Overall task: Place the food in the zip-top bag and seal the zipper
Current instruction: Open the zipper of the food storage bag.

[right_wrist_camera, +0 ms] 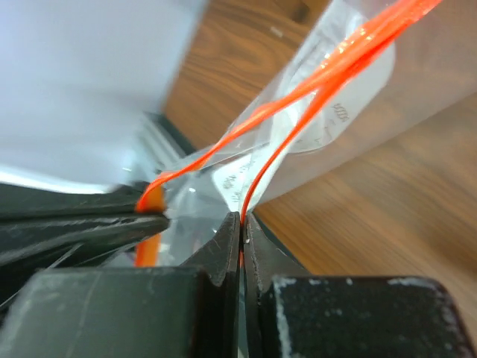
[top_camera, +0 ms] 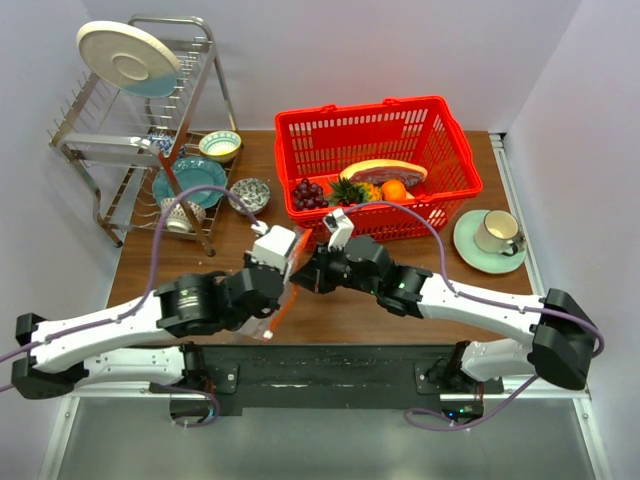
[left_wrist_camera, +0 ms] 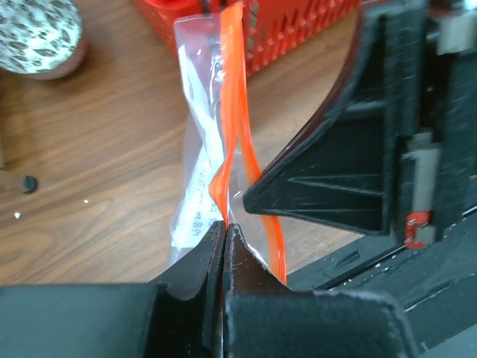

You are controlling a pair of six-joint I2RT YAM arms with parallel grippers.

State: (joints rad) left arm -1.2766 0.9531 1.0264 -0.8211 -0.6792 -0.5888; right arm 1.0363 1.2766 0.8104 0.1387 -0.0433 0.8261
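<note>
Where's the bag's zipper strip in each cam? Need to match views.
Top external: zipper is a short orange streak just left of and below centre.
Left wrist: zipper runs from top centre down into the left pincer.
Right wrist: zipper comes from upper right, splitting; one lip ends in the right pincer.
Shared landmark: the wooden table under it.

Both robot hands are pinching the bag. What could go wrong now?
1. The left gripper and right gripper each pinch only a thin bit of the zipper, so a strip could slip out.
2. The grapes and pineapple lie in the red basket while both grippers are busy. Letting go to fetch them may let the zip-top bag flop shut.
</note>
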